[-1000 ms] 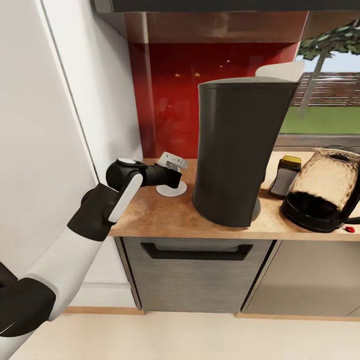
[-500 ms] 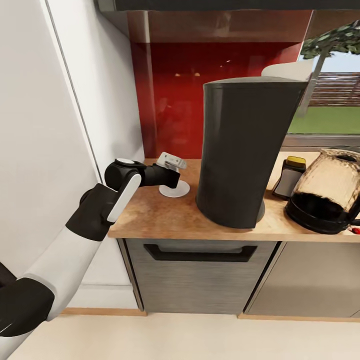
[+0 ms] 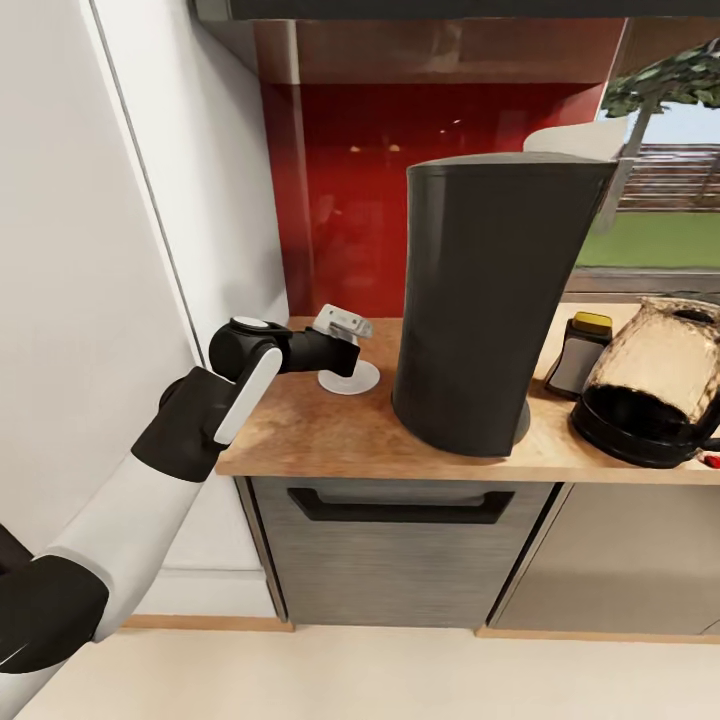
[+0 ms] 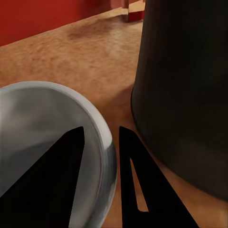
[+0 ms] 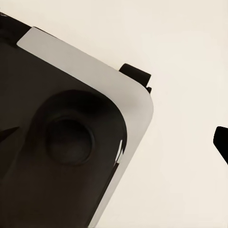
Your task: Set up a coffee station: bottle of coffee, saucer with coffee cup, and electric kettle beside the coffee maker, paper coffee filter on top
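Note:
A small white saucer (image 3: 350, 378) lies on the light wood countertop (image 3: 300, 430), left of the tall black coffee maker (image 3: 490, 300). My left gripper (image 3: 338, 352) reaches it from the left. In the left wrist view its black fingers (image 4: 57, 185) straddle the saucer (image 4: 38, 128) rim, one over the plate and one outside, still open around it. The dark bottle of coffee (image 3: 578, 352) with its yellow cap stands right of the coffee maker, and the glass electric kettle (image 3: 655, 385) stands beyond it. The coffee cup is out of view, and the paper coffee filter shows at the top of the coffee maker. One dark fingertip (image 5: 222, 142) of my right gripper shows over pale floor.
A white wall panel (image 3: 110, 250) stands close on the left of the counter end. A red backsplash (image 3: 340, 200) runs behind. A dark shelf board with a brown underside (image 3: 420, 50) hangs overhead. Dark grey cabinet fronts (image 3: 400, 560) sit below the counter edge.
The whole head view shifted slightly between one second and half a second ago, so the camera moved. The left arm and saucer hold the same pose since then.

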You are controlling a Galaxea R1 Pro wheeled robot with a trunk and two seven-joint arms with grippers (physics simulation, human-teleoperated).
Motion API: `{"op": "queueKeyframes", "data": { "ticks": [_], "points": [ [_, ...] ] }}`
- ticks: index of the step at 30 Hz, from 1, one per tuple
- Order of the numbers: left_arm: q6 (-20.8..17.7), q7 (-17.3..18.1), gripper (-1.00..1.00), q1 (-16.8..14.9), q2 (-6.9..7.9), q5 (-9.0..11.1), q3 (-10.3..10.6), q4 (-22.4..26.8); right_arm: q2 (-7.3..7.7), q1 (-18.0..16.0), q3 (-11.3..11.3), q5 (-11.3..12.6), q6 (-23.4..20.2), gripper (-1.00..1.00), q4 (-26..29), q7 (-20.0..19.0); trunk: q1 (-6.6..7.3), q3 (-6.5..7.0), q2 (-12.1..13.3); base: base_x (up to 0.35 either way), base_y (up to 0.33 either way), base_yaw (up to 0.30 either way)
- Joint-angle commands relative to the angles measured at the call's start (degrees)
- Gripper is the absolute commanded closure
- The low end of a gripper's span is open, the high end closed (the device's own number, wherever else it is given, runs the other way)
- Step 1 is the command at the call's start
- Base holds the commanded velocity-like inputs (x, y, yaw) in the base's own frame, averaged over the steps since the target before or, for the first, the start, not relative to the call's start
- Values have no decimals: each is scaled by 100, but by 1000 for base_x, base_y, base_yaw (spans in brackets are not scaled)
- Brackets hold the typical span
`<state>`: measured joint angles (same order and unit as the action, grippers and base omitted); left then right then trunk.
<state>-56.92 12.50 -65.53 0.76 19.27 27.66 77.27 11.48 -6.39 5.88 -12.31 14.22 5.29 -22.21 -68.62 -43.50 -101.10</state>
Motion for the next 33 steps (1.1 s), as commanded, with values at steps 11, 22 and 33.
{"op": "queueKeyframes", "data": {
  "ticks": [11, 22, 33],
  "points": [
    [-12, 51, 100, -7, 3, -55, 5, 7, 3, -3, 39, -9, 29, -100, -1, 6, 1, -61, -3, 0, 0, 0],
    [-12, 51, 100, -6, 3, -55, 5, 8, 3, -3, 43, -9, 29, -100, -1, 6, 1, -113, -3, 0, 0, 0],
    [-12, 52, 100, -4, 3, -50, 7, 9, 3, -3, 40, -9, 29, -100, -1, 6, 1, -159, -3, 0, 0, 0]
  ]
}}
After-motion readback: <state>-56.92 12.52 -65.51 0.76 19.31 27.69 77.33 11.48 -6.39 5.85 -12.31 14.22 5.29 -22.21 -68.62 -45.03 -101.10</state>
